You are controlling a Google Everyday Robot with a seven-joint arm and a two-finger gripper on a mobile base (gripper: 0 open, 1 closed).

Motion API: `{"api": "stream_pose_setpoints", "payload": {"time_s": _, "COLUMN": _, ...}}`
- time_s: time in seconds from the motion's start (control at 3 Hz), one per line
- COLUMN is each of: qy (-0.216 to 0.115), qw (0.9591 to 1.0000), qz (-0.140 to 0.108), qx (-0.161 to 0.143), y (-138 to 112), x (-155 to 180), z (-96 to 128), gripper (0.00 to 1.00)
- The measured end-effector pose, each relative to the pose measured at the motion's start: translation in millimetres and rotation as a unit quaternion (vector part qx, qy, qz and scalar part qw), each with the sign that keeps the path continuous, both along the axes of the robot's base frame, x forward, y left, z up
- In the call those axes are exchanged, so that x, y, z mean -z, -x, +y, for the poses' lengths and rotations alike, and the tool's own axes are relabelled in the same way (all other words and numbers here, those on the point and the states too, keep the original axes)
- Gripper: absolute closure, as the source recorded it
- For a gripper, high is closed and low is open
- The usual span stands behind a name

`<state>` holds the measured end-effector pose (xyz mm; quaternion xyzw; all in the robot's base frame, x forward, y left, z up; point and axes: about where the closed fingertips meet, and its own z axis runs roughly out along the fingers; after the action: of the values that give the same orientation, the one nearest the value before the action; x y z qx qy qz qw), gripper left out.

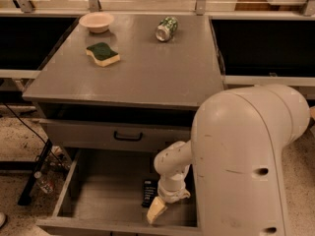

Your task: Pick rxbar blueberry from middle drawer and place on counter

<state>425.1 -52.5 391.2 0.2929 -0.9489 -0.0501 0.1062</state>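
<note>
While the bar [149, 193] lies in the drawer [101, 200], we reach.
Gripper [155, 211] low beside it for pickup; it is open.

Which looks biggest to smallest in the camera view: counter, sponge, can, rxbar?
1. counter
2. sponge
3. can and rxbar blueberry: look alike, so unranked.
The gripper is low in the middle drawer, just beside the bar.
</note>
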Motion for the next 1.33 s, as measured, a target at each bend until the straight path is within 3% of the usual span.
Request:
{"api": "stream_pose_setpoints", "payload": {"time_s": 0.33, "qy": -0.014, "qw": 0.9999, "qz": 0.001, "qx": -0.005, "y": -10.5, "x": -0.6, "z": 25.9, "gripper": 0.0}}
{"api": "stream_pose_setpoints", "payload": {"time_s": 0.67, "qy": -0.016, "qw": 0.9998, "qz": 0.01, "qx": -0.001, "y": -13.8, "x": 8.5, "z": 31.6, "gripper": 0.0}}
{"api": "stream_pose_setpoints", "payload": {"time_s": 1.0, "qy": -0.02, "qw": 0.9995, "qz": 0.025, "qx": 0.001, "y": -10.8, "x": 16.8, "z": 24.5, "gripper": 0.0}}
{"api": "stream_pose_setpoints", "payload": {"time_s": 1.33, "qy": -0.015, "qw": 0.9996, "qz": 0.023, "qx": 0.01, "y": 1.7, "x": 9.7, "z": 13.0, "gripper": 0.0}}
